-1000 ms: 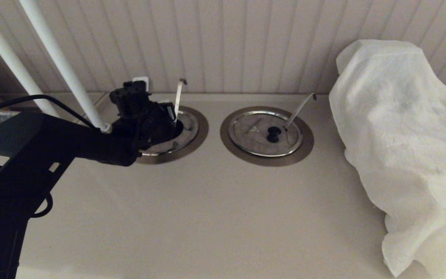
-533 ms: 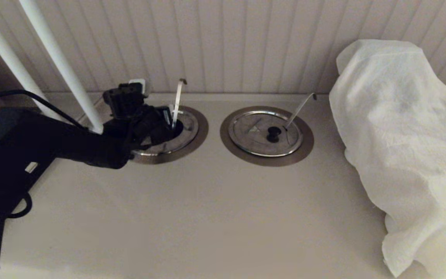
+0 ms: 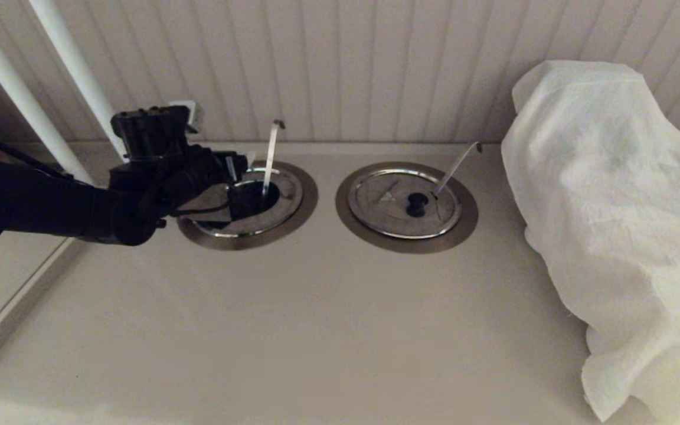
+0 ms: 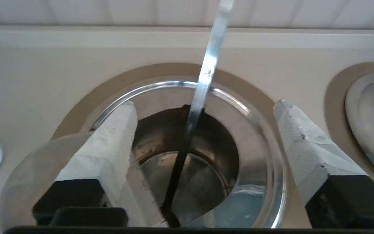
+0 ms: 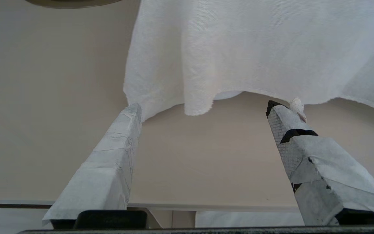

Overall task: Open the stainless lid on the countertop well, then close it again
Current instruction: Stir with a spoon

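Hovering the left gripper [image 4: 206,105] low over the well [image 3: 298,206] near the back edge of the worktop [image 3: 316,324], towards its left end, with fingers spread wide and gripping nothing. Seeing the lid [image 3: 207,206] lying flat but pushed off centre, towards the left edge and under the gripper's wrist, overlapping the steel ring on that side and leaving a dark crescent of the hole uncovered. Not making out the black knob in either view, so probably hiding beneath the gripper body; cannot tell for certain. Noting the ladle stem [image 3: 270,153] standing almost upright out of the open part of the hole, rising between the two spread fingers in the wrist view and touching neither. Judging the opening half as done and the closing half as not yet begun. Turning everything on one relation: lid sitting behind and below the fingertips, on the wrist side, so needing a short pull back and a drop onto the knob before sliding the disc towards the stem. Being round, offering no long axis to line up with, only the stem to steer clear of. Parking the right gripper [image 5: 203,107] open and empty by the white cloth [image 5: 255,48], far from the well, so leaving the left arm much the nearer.
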